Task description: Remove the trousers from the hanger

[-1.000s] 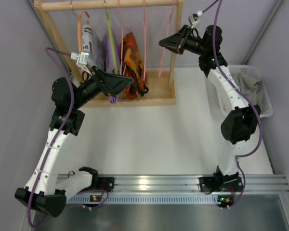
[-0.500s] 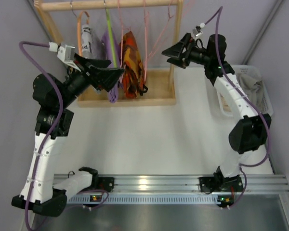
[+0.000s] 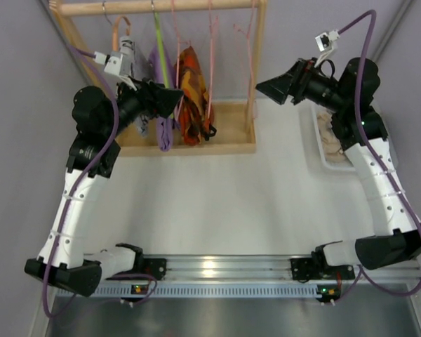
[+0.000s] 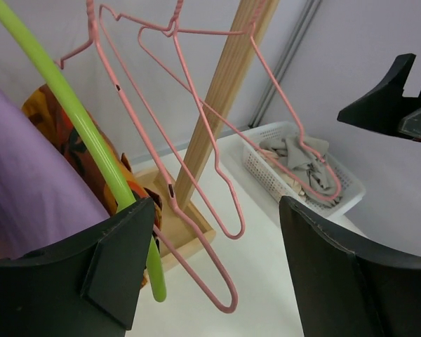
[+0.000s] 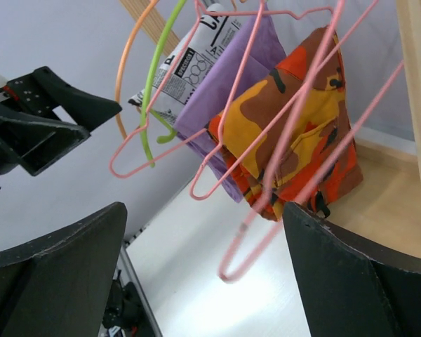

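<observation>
trousers (image 3: 164,132) in purple hung folded over a green hanger (image 3: 160,49) on the wooden rack (image 3: 224,147) at the upper left of the top view. they sat between a newsprint-patterned pair (image 3: 130,53) and an orange camouflage pair (image 3: 194,77). we saw the left gripper (image 3: 174,100) close against the trousers, its fingers spread wide and grasping nothing. in its wrist view the green hanger ran down just beside the left-hand finger (image 4: 123,260); whether they touched we could not tell. the right gripper (image 3: 262,86) hovered at upper right, apart from the rack, fingers likewise released and empty, near a white basket (image 4: 266,179).
</observation>
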### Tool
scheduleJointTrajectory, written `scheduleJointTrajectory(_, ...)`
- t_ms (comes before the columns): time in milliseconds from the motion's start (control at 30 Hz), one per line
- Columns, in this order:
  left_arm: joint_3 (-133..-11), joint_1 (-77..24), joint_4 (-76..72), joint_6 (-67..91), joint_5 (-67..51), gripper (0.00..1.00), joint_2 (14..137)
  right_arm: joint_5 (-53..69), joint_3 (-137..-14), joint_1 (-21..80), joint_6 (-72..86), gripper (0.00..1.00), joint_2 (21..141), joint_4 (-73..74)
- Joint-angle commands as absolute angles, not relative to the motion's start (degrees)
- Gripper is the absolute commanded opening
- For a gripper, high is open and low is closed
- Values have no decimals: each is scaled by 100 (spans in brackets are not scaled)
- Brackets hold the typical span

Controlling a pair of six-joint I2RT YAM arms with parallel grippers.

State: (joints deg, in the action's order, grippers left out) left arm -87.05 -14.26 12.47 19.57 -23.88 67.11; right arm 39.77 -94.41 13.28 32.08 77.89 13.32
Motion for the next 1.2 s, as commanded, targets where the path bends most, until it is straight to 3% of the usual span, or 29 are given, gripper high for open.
scheduleJointTrajectory(0,-8999,-1406,1107,2012,-2381,77,6827,4043,-9439,1380,3233,93,7664,1065)
scheduleJointTrajectory(133,-9605,-1406,1107,2424,-2741,60,7496,4078,-9562,1529,3436,93,7831,923)
scheduleJointTrajectory(233,-9993,-1406,1099,2715,-2743,55,7813,4052,-9466,1529,3445,93,7796,949)
scheduleJointTrajectory(667,-10230,-1406,1116,2593,-1828,51,8235,3999,-9035,1538,3279,95,7550,931)
scheduleJointTrajectory(1167,-10327,-1608,1274,2215,-1389,55,8719,3955,-8860,1512,3146,95,7444,1020)
